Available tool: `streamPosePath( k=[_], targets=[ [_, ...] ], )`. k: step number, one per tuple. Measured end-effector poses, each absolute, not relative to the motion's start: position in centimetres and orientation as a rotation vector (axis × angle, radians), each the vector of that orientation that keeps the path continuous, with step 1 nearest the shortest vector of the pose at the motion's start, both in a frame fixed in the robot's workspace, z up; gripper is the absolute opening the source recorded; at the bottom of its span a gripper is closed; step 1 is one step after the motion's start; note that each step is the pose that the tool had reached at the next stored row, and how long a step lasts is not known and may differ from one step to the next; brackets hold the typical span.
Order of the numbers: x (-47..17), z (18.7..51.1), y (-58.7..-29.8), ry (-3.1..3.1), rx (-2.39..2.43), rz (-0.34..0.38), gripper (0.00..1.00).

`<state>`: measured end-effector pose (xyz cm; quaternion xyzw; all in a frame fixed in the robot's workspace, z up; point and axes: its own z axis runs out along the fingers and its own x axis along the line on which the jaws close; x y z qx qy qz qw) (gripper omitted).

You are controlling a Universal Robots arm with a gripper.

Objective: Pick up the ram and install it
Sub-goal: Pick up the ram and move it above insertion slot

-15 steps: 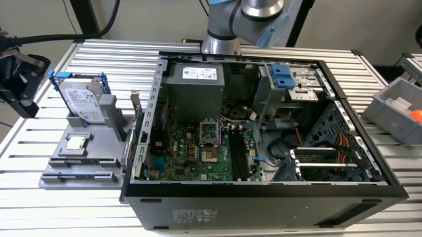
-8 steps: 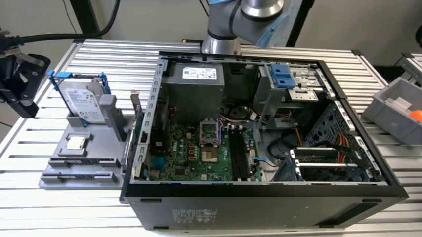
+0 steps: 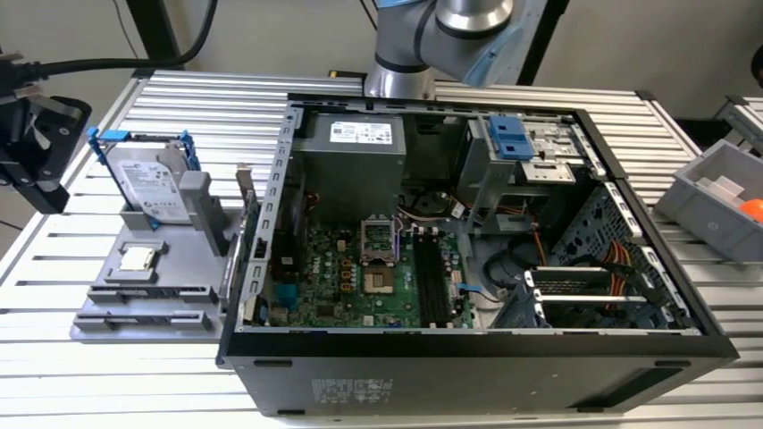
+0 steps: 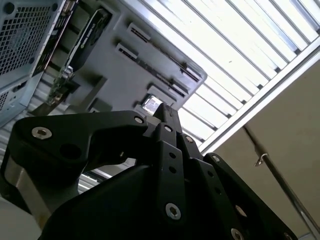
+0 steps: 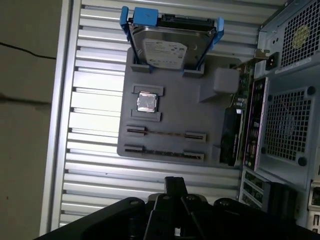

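first wrist view: ram [image 5: 165, 133] on edge in the grey holder [image 5: 175, 107], gripper [image 5: 175, 181] closed on nothing

stands on its long edge in the holder's slot row next to the small square chip [image 5: 148, 102], thin and dark, each end caught in a dark clip. picked out in the second wrist view as a fine dotted line between two clips, again just beside the chip. runs alongside a second slot row [image 5: 164, 152] on the holder's side away from the chip.

jaws pressed together with nothing between them, tips meeting in one black point in both wrist views. hangs high above the holder, over its slot-row side, touching neither the holder nor the ram. in the exterior view, sits as a black block with a cable, raised high, so that it shows at the exterior view's left of the holder.

at the holder's end beyond the chip, a silver hard drive [image 5: 167, 50] in a blue frame, propped on edge. along the holder's side toward the computer case [image 3: 477, 353], a dark card [image 5: 229, 142] on edge and a plain grey block [image 5: 225, 80]. case just beside the holder, open on top in the exterior view, green board [image 3: 346, 286] lying inside with long black slots [image 3: 431, 277] across it. case's perforated metal wall close to the holder in both wrist views.
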<state>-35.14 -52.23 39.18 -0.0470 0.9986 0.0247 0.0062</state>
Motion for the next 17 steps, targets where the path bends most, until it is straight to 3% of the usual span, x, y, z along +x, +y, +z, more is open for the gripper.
streamPosePath(
  k=[17],
  targets=[
    [-35.14,39.18,-52.22,3.115,-0.311,0.078,0.00]
  ],
)
